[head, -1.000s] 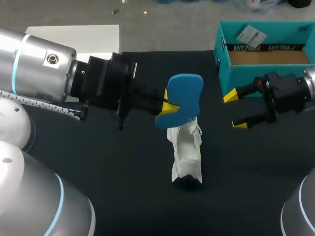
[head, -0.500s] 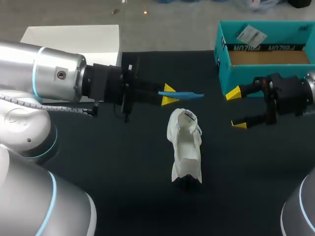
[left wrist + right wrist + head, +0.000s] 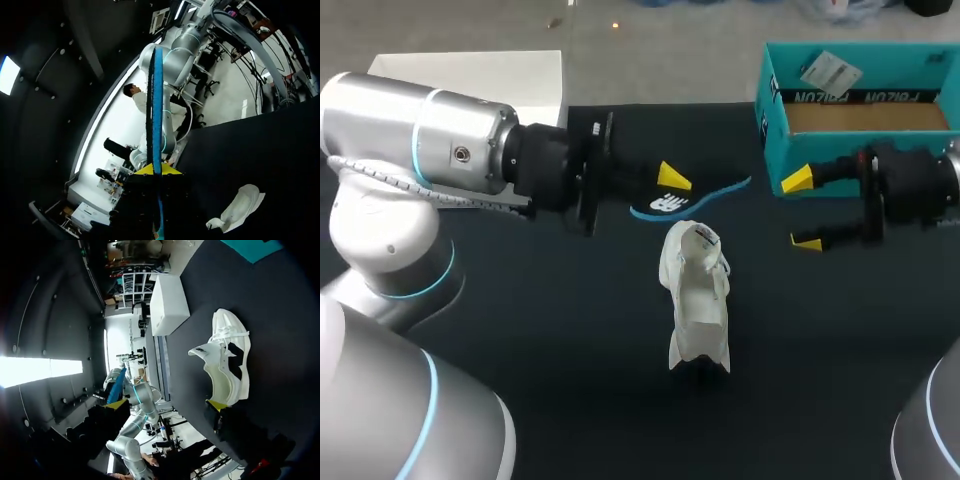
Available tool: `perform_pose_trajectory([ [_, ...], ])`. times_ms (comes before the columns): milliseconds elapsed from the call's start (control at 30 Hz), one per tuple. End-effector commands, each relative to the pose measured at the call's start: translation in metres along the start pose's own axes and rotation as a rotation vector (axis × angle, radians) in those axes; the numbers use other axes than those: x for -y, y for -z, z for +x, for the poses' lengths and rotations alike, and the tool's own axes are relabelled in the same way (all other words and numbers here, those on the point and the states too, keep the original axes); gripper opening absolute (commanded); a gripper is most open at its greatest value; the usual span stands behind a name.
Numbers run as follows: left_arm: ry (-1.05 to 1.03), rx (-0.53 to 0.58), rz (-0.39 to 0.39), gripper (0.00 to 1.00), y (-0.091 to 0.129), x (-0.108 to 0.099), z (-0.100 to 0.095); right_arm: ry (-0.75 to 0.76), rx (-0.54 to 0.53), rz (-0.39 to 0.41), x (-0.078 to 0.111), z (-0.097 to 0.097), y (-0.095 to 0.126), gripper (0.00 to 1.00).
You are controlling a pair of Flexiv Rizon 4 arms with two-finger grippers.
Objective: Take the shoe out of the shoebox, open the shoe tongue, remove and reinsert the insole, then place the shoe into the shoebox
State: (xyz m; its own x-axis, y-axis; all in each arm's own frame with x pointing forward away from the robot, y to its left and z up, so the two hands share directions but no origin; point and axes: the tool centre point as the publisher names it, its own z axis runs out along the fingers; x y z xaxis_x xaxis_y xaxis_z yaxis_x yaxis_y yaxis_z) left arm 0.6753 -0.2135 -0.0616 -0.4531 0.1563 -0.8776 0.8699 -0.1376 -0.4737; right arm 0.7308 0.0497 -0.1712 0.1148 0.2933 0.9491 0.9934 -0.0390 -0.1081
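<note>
Head view: one white shoe [image 3: 698,295] lies on the dark table [image 3: 520,350] near its centre. Its long axis runs from twelve to six o'clock, with the open collar at the six o'clock end. It is outside the one teal shoebox [image 3: 820,148], which stands open at about two o'clock with one paper tag [image 3: 830,70] inside. One white box [image 3: 470,75] sits at about eleven o'clock.

The left gripper [image 3: 668,190] comes in from nine o'clock and is closed on the one blue insole [image 3: 705,196]. It holds the insole roughly flat just past the twelve o'clock end of the shoe, apart from it. One yellow tip shows above the insole. The right gripper [image 3: 802,211] is at three o'clock in front of the shoebox, its two yellow tips spread wide with nothing between them.

Left wrist view: the insole [image 3: 157,100] is seen edge-on as a thin blue strip standing straight out from the left gripper [image 3: 155,172], pinched between the yellow tips. The shoe [image 3: 240,210] lies on the table off to one side of the gripper, not touching it.

Right wrist view: the right gripper [image 3: 167,405] is open wide and empty. The shoe [image 3: 227,365] stands upright ahead of one finger, close to that yellow tip, with its opening towards the camera. The white box [image 3: 167,305] is farther off, and a corner of the shoebox [image 3: 250,246] shows at the table's far side.
</note>
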Motion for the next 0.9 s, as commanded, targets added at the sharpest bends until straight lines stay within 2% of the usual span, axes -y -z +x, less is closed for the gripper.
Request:
perform_pose_trajectory([
  [33,-0.084,0.081,-0.026,0.0,-0.007,-0.011,0.009,0.008,0.011,-0.055,0.002,0.016,-0.004,1.0],
  [267,-0.106,0.1,-0.05,0.0,-0.007,-0.027,0.016,0.062,0.015,-0.101,-0.002,0.035,-0.008,1.0],
  [400,-0.118,0.075,-0.052,0.0,-0.009,-0.035,0.021,0.078,0.007,-0.107,-0.006,0.043,-0.011,1.0],
  [533,-0.214,0.004,-0.048,0.0,-0.016,-0.045,0.025,0.084,-0.01,-0.111,-0.009,0.048,-0.017,1.0],
  [633,-0.301,-0.038,-0.077,0.0,-0.02,-0.054,0.028,0.079,-0.028,-0.113,-0.01,0.051,-0.022,1.0],
  [700,-0.316,-0.009,-0.122,0.0,-0.022,-0.061,0.029,0.073,-0.044,-0.123,-0.009,0.053,-0.024,1.0],
  [833,-0.311,0.041,-0.204,0.0,-0.028,-0.075,0.03,0.064,-0.065,-0.152,-0.008,0.056,-0.028,0.83],
  [900,-0.316,0.058,-0.217,0.0,-0.032,-0.08,0.029,0.056,-0.075,-0.159,-0.008,0.056,-0.031,0.75],
])
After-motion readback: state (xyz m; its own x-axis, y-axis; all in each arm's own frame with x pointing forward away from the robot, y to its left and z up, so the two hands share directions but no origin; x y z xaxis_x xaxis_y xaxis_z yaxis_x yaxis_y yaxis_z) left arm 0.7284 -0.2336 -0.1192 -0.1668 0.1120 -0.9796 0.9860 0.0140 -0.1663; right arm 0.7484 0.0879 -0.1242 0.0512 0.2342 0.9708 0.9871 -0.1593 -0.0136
